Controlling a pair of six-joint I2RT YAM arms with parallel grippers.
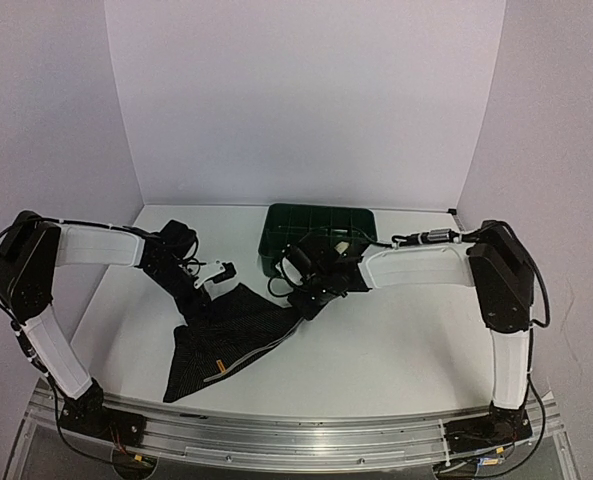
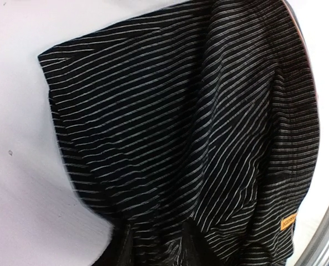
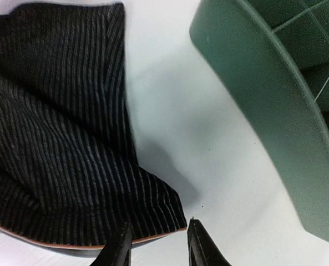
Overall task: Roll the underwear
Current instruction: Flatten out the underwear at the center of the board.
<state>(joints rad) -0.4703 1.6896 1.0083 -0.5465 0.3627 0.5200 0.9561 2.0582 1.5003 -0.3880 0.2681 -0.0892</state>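
robot lab booth: plain white backdrop panels (image 1: 306, 100), white table (image 1: 406, 350), aluminium mounting rail (image 1: 296, 436)

Top camera overlooks the whole table (image 1: 396, 350); both wrist cameras close, seemingly sharing the underwear (image 2: 181, 138).

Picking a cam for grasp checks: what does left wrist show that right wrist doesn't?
Left wrist only: an orange label on the black striped underwear. Right wrist only: the green tray and the right hand, fingertips apart at the cloth's corner. Shared: that underwear on the white table.
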